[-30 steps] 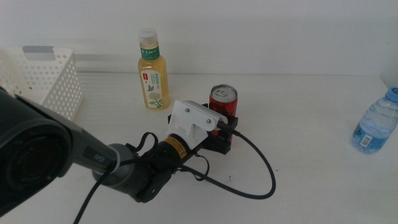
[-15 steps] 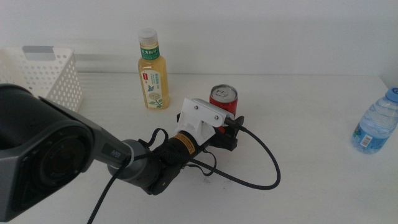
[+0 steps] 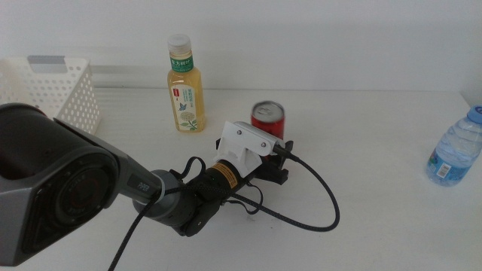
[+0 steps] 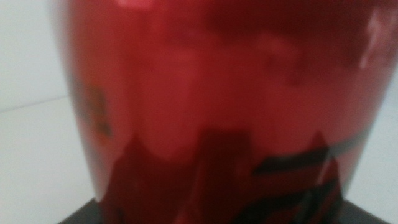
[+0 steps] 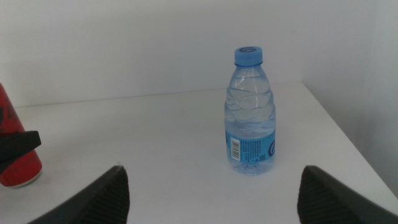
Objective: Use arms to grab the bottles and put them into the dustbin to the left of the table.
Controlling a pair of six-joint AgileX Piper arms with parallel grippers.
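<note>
Red slim metal can (image 3: 268, 120) at mid-table now looks blurred and tilted where it stood crisp and upright half a second ago, so your left gripper (image 3: 275, 162), clamped on it, is probably starting the lift. White perforated plastic dustbin (image 3: 53, 94) waits far left. Only the right wrist view shows the right gripper (image 5: 211, 186), jaws apart, facing the clear blue-capped water bottle (image 5: 250, 112).

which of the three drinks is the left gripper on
The red can, in the middle of the table. The left gripper is closed around it, while the yellow drink bottle and blue-capped water bottle stand untouched.
</note>
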